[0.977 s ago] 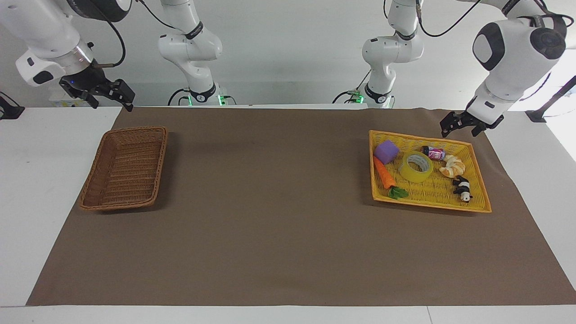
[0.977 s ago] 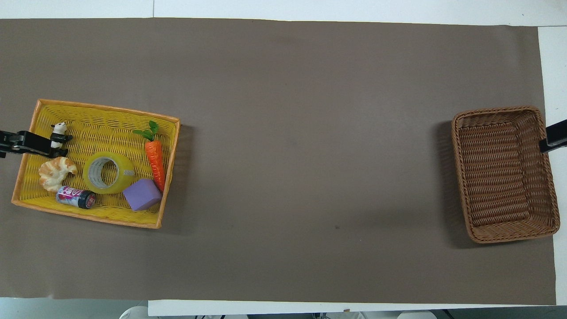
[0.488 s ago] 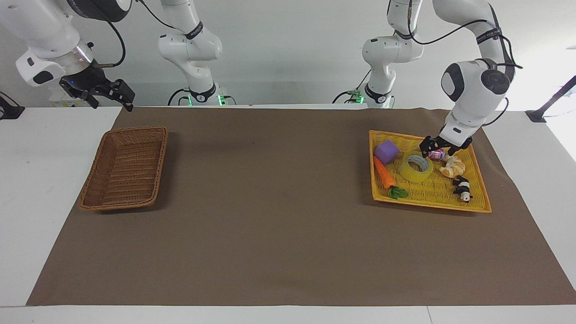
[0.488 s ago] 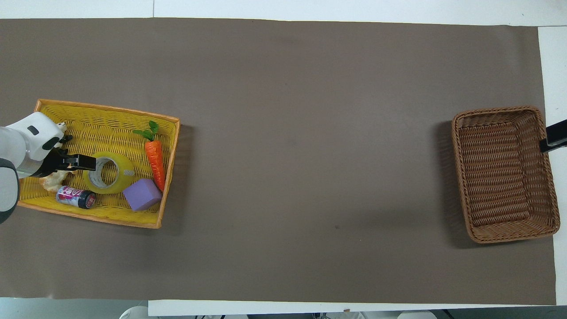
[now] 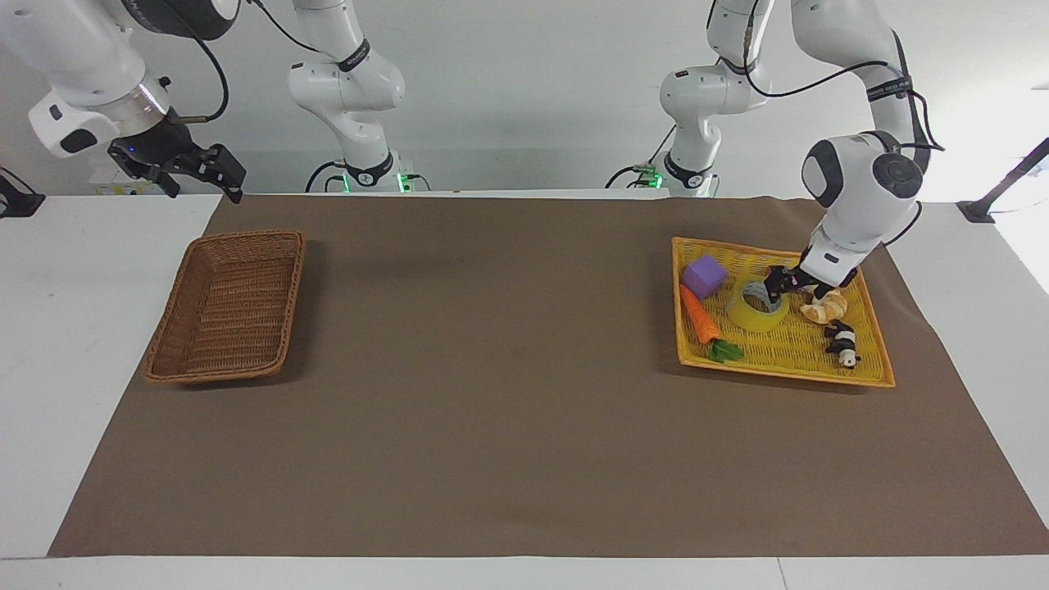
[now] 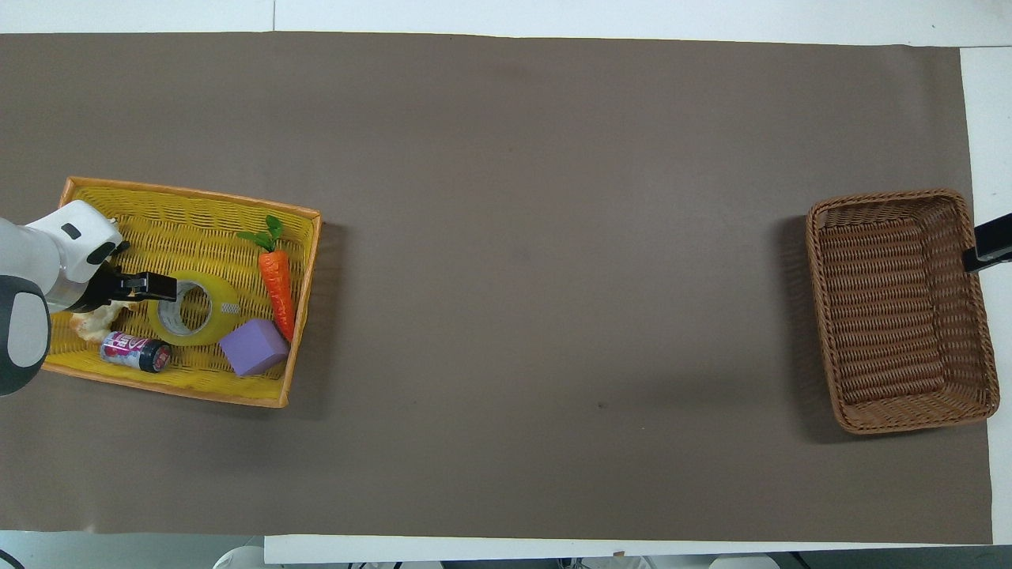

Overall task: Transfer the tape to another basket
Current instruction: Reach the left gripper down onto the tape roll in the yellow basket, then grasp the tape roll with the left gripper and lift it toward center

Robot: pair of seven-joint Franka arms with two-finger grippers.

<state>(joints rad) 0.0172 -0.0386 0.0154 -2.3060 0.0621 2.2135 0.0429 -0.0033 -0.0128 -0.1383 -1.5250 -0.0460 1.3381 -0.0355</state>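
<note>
The yellow tape roll [image 5: 758,311] lies flat in the bright yellow basket [image 5: 778,373] at the left arm's end of the table; it also shows in the overhead view [image 6: 213,324]. My left gripper [image 5: 777,288] is open and down at the tape's rim, on the side toward the croissant; it also shows in the overhead view [image 6: 162,286]. The dark brown wicker basket [image 5: 184,295] stands empty at the right arm's end and shows from overhead too [image 6: 814,276]. My right gripper [image 5: 201,176] waits open in the air beside that basket's outer end; only its tip shows from overhead [image 6: 988,249].
The yellow basket [image 6: 174,194] also holds a purple cube [image 6: 253,348], a toy carrot [image 6: 277,284], a small can [image 6: 134,352], a croissant [image 5: 824,307] and a panda figure [image 5: 842,344]. A brown mat [image 5: 492,369] covers the table between the baskets.
My left arm has swung in from outside the yellow basket and come down until its gripper is at the tape's rim. The right arm has not moved.
</note>
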